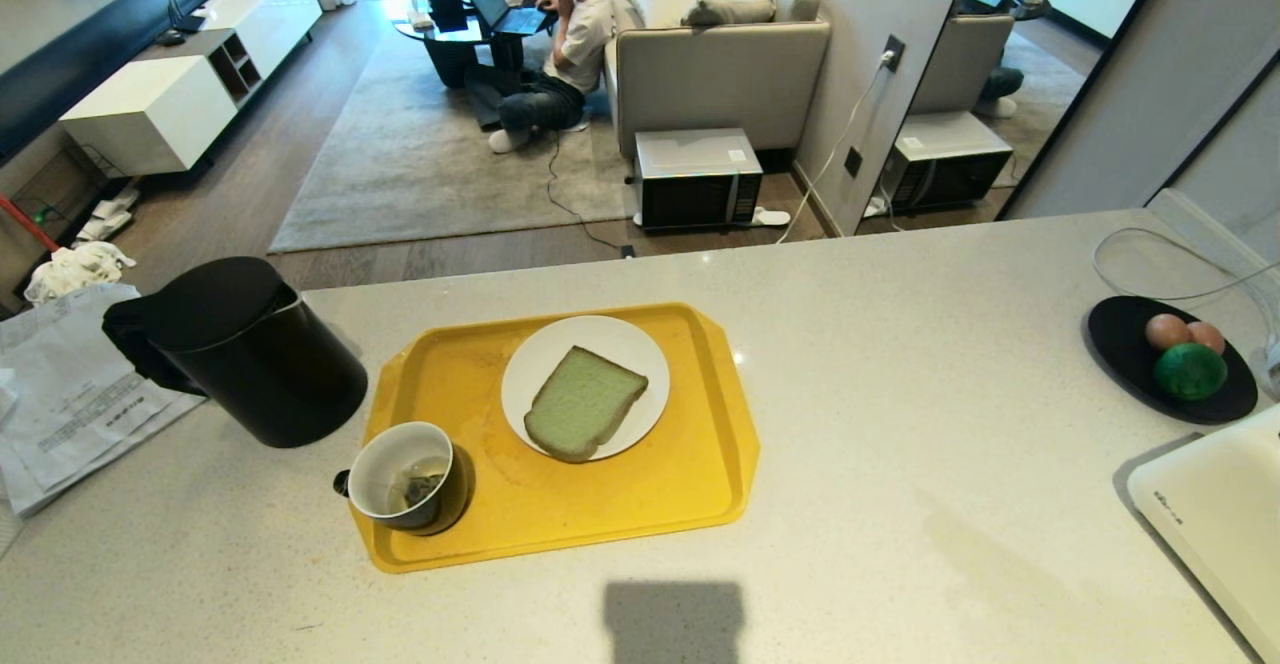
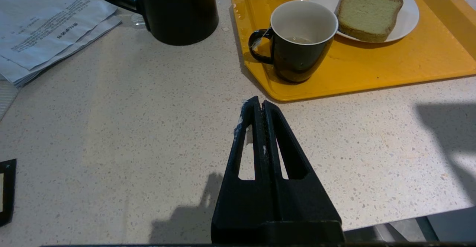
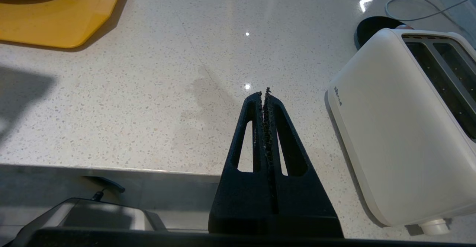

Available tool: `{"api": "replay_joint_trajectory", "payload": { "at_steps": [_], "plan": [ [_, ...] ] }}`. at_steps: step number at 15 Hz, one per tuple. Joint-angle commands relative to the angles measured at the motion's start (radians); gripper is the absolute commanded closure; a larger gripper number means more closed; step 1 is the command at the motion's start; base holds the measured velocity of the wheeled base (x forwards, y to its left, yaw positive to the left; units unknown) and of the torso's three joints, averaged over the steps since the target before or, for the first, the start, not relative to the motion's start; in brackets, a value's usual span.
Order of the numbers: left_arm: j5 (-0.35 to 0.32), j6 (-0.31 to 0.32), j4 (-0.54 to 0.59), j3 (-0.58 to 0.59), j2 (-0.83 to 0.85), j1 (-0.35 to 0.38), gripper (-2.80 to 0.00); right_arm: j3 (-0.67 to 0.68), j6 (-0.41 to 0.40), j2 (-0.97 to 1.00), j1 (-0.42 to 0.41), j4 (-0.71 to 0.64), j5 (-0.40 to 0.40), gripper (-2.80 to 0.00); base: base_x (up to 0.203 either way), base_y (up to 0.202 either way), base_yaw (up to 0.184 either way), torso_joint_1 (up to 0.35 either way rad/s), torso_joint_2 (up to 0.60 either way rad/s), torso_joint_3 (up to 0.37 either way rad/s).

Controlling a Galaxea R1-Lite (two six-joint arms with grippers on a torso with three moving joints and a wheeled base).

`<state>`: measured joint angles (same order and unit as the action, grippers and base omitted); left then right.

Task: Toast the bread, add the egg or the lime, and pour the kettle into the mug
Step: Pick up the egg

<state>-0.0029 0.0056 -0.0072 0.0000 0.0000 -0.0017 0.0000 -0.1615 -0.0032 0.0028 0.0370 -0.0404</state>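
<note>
The pale green bread (image 1: 584,402) lies on a white plate (image 1: 640,344) on the yellow tray (image 1: 690,484). The black mug (image 1: 405,474), white inside with a tea bag, stands at the tray's near left corner. The black kettle (image 1: 245,349) stands left of the tray. Two eggs (image 1: 1166,330) and a lime (image 1: 1189,371) rest on a black dish (image 1: 1120,344) at the far right. My left gripper (image 2: 260,102) is shut and empty, short of the mug (image 2: 297,42). My right gripper (image 3: 264,92) is shut and empty beside the toaster (image 3: 394,128). Neither arm shows in the head view.
A white toaster (image 1: 1220,514) stands at the counter's near right corner, with a cable (image 1: 1150,264) behind the dish. Papers (image 1: 70,384) lie left of the kettle. Beyond the counter a person sits on the floor by a sofa, and a microwave (image 1: 697,177) stands on the floor.
</note>
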Motion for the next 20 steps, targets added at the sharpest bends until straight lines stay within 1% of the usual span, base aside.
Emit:
{"api": "replay_joint_trajectory", "payload": {
  "at_steps": [1,7,20],
  "plan": [
    [0.0,0.0,0.0,0.0,0.0,0.0,0.0,0.002,-0.001,0.003,0.0,0.0,-0.001,0.0,0.0,0.0,0.0,0.0,0.0,0.0],
    [0.0,0.0,0.0,0.0,0.0,0.0,0.0,0.002,0.0,0.003,0.0,0.0,-0.001,0.0,0.0,0.0,0.0,0.0,0.0,0.0],
    [0.0,-0.001,0.0,0.0,0.0,0.0,0.0,0.002,0.0,0.003,0.0,0.0,0.001,0.0,0.0,0.0,0.0,0.069,-0.13,-0.061]
  ]
}}
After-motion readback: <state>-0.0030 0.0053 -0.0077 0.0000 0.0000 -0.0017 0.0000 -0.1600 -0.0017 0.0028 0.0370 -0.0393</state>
